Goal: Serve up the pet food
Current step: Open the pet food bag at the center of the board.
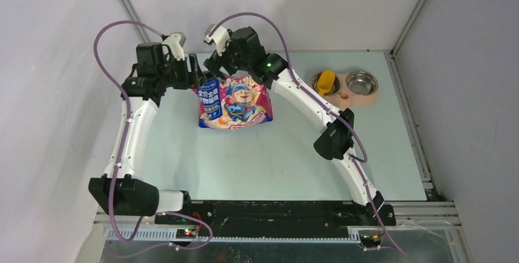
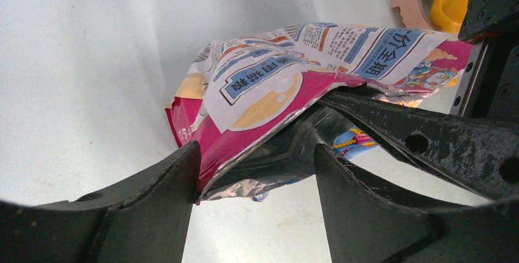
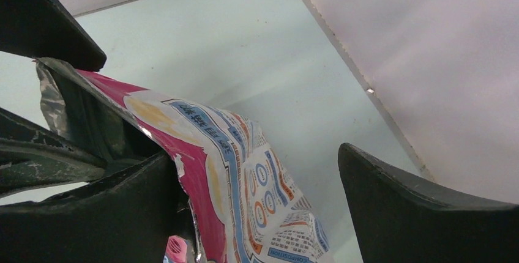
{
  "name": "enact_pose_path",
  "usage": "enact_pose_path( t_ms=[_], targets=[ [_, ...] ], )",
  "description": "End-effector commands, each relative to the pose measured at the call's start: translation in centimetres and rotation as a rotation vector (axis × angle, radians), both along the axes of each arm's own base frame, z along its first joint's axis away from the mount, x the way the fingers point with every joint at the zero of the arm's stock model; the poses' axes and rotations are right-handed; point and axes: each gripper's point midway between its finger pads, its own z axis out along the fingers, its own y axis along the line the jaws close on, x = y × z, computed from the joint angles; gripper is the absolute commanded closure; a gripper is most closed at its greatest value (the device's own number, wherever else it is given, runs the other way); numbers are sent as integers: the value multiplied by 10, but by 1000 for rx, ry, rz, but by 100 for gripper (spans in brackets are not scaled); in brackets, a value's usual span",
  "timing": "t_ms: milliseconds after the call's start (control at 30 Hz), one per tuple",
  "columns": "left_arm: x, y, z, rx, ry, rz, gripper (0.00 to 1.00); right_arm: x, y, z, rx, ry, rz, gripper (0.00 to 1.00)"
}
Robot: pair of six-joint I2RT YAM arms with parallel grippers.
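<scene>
The pet food is hidden in every view. The glossy pink-and-blue bag (image 1: 234, 104) sits toward 10 o'clock on the counter (image 1: 257, 159) with its mouth spread open. Inside, only crinkled silver lining and dark shadow show, and no pellets can be made out.

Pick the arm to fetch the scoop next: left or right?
Right, probably. The scoop lies in a bowl on the right side of the table, nearer the right gripper, whose jaws stand open at the top of the bag. The left gripper would have to cross the bag and the right arm.
</scene>
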Motion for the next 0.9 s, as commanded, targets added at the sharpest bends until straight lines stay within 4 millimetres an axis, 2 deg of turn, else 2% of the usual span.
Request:
enact_pose_path(
  t_ms=[0,233,600,867],
  targets=[
    [-9,0,0,65,18,-53,30,0,-11,-20,-41,76,-59,4],
    [-10,5,-11,106,42,-51,40,-9,-7,-22,-33,109,-78,5],
    [-20,12,-23,142,52,-37,46,-17,-8,-18,-37,106,-163,6],
    [-31,12,-30,142,58,-39,61,-21,-7,-22,-38,115,-233,7]
  ],
)
